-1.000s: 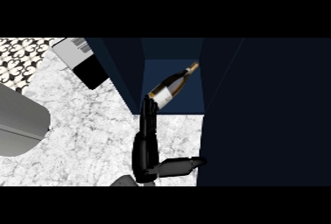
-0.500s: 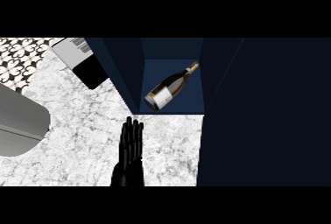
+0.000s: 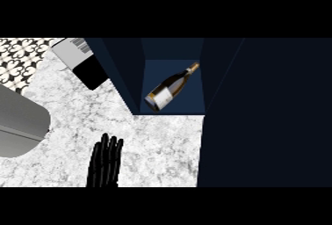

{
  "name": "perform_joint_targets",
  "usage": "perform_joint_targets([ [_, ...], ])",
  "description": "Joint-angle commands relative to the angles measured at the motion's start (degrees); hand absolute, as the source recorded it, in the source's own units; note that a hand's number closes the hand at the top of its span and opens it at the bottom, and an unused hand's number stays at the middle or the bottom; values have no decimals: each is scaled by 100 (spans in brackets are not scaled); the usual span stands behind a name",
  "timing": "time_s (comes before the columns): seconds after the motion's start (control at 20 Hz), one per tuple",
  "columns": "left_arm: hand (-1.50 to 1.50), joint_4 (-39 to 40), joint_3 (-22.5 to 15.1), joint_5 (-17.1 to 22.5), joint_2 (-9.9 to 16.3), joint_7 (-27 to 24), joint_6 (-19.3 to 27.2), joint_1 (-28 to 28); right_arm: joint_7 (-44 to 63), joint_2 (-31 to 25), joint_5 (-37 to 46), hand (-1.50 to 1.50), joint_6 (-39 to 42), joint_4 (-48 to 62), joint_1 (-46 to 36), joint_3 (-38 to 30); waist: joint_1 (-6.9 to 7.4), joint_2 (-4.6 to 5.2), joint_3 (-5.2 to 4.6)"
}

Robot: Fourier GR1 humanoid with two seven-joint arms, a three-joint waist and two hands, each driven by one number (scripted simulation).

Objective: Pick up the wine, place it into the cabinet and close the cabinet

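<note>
The wine bottle point(image 3: 170, 88) lies on its side inside the open dark blue cabinet point(image 3: 174, 52). Its gold-capped neck points up and to the right, and its base rests near the cabinet's front edge. My left hand point(image 3: 105, 161) shows at the lower edge over the marble counter point(image 3: 162, 145). Its fingers are straight and point up, holding nothing, well below and to the left of the bottle. The right hand does not show.
A wide dark cabinet door panel point(image 3: 266, 114) fills the right side, and a narrower one point(image 3: 120, 74) stands left of the opening. A grey basin point(image 3: 19, 123) sits at the left. A white and black box point(image 3: 81, 61) lies at the upper left beside patterned tiles point(image 3: 19, 57).
My left hand has let go of the bottle and drawn back down to the lower edge. The bottle stays lying in the cabinet.
</note>
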Motion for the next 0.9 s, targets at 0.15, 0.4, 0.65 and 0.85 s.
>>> perform_joint_targets([
  [0.15, -150, -573, 662, 412, 929, -264, -938, 684, 52, 134, -439, 150, 246, -762, 661, 525, -5, 1, -6],
  [0.4, -150, -956, 979, 478, 1296, -158, -905, 928, 745, 259, -1068, 150, 67, -737, 833, 918, -2, -7, -5],
  [0.65, -150, -1338, 1630, 807, 1612, -323, -1148, 1395, 705, 337, -832, 150, 189, -956, 1376, 1590, 1, -24, -1],
  [0.85, -150, -1204, 2200, 1311, 1735, -369, -1673, 1501, 743, 165, -620, 150, 437, -1158, 919, 2095, 6, -21, -11],
])
